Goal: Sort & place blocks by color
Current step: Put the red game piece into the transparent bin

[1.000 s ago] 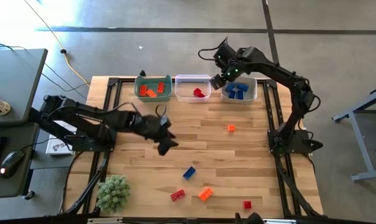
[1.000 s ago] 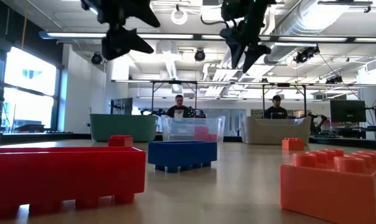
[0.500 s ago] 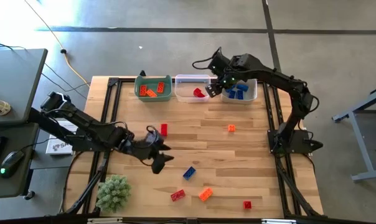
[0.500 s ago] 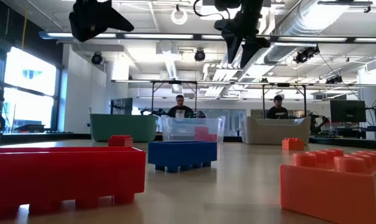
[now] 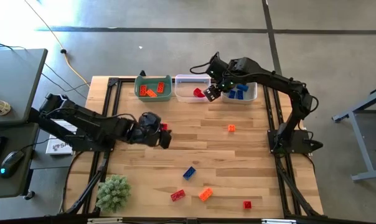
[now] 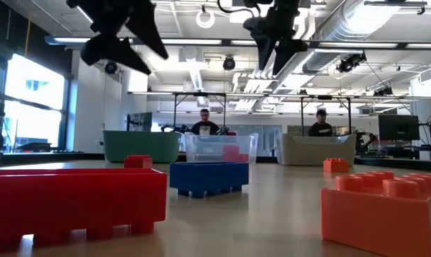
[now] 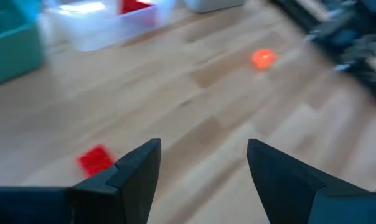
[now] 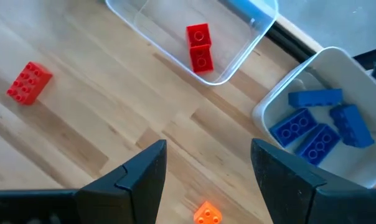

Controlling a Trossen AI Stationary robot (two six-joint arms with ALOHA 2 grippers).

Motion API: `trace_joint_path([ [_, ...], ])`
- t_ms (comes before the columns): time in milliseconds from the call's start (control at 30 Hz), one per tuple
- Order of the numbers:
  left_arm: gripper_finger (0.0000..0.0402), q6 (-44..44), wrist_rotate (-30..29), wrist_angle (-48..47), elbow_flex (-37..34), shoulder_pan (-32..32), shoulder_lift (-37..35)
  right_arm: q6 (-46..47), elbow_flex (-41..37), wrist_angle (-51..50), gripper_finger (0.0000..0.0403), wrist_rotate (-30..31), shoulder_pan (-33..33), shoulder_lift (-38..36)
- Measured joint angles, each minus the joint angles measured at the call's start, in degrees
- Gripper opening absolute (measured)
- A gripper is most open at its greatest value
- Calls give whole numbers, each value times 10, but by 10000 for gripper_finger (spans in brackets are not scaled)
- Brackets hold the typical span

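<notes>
Blocks, sorting lot, part done.

Table: wood top, dark frame, carries everything.

Left arm: reaches in from 9 o'clock to table centre-left. Left pincer released, nothing between the fingers, hanging just beside a loose red block.

Right arm: reaches from 3 o'clock up to the bin row. Right pincer released and empty, above the gap between the clear and white bins.

Bins, three in a row at 12 o'clock:
- green bin, holding orange blocks;
- clear bin, holding two red blocks;
- white bin, holding blue blocks.

Green spiky ball: at 7 o'clock, not part of the lot, well apart from the work.

Blocks loose on the table, judged still to sort:
- blue block, toward 6 o'clock;
- orange block, at 6 o'clock;
- second red block, at 6 o'clock, beside the orange one;
- small red block, at 5 o'clock;
- small orange block, right of centre.

Progress, judged: over half binned, six loose. Nothing blocks the nearest pick.

Beyond the table: two people seated at far benches.
</notes>
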Motion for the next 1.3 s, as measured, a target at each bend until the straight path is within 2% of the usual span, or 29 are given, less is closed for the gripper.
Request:
trace_joint_path([
  [133,227,-34,25,-49,0,52,9,-2,0,0,220,9,0,0],
  [367,227,-32,112,-61,0,139,49,-26,0,0,220,8,0,0],
  [500,227,-48,145,-62,0,166,71,-36,0,0,220,8,0,0],
  [1000,227,-135,170,-68,0,176,190,-57,0,0,220,4,0,0],
  [1300,227,-164,178,-44,0,175,232,-78,-1,0,220,-9,0,0],
])
